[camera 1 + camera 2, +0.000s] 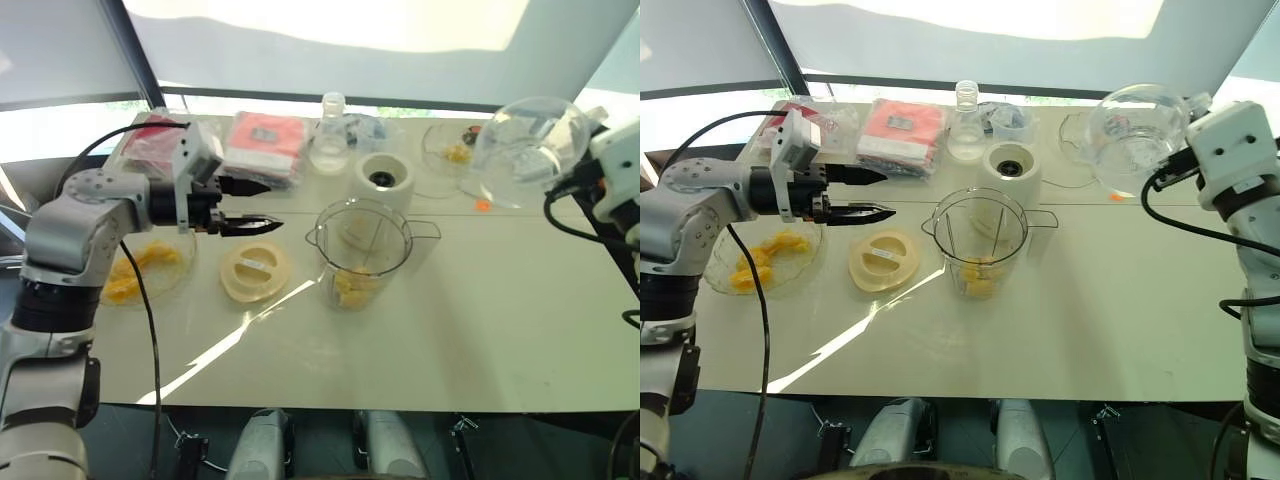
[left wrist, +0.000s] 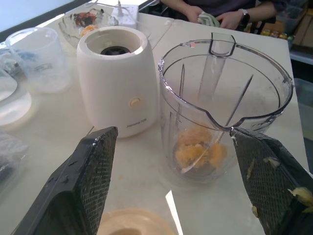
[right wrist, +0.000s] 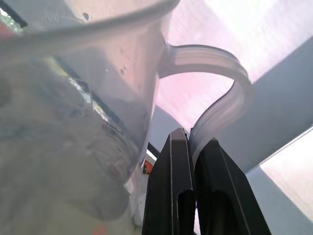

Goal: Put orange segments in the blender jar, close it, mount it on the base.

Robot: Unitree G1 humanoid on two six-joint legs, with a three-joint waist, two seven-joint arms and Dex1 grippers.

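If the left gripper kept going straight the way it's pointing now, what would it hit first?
Most likely the blender jar: seen from the wrist, it stands straight ahead of the open left gripper, base just beside that line. Depth is hard to judge.

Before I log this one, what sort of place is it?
Probably a demo or test bench by a window, not a home kitchen: one pale table carrying a blender jar, its base, a lab-style flask, and a seated person's hands across it.
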